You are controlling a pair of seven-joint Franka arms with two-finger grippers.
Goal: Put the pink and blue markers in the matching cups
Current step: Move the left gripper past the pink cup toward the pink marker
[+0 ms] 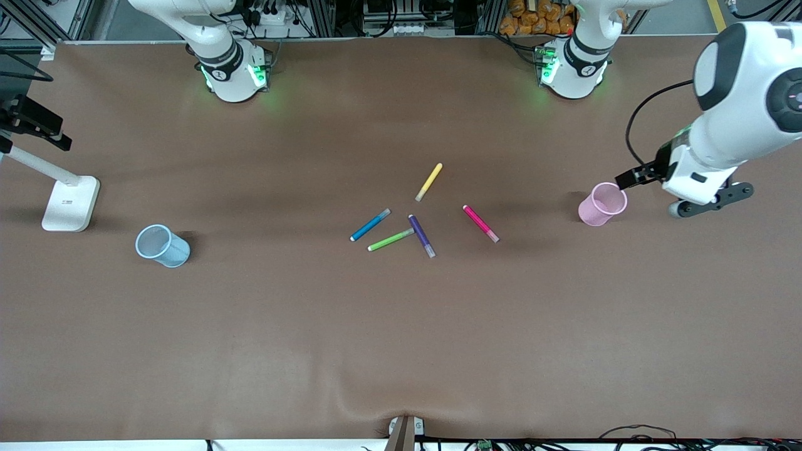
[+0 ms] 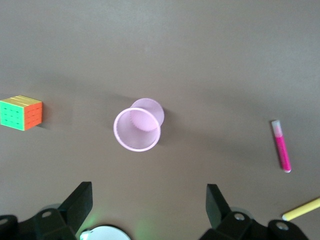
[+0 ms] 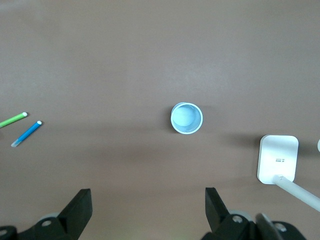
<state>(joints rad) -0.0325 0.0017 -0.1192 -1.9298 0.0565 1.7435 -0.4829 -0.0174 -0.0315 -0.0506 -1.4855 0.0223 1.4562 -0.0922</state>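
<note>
brown surface (image 1: 250,351) uncluttered: lower wide-open left pincer (image 2: 150,210) from over pink cup (image 1: 602,204) squarely across pink marker (image 1: 480,223); right pincer (image 3: 148,210) wide over blue cup (image 1: 162,245).

pink marker (image 1: 481,223), blue marker (image 1: 370,225), apart

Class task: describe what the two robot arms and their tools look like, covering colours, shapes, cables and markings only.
Both arms have glossy white, rounded shells with black joint bands and green lights glowing at their bases. The left arm shows dark grey oval panels and a black cable looping to its wrist. The left tool and right tool each have two black, wedge-shaped fingers.
</note>
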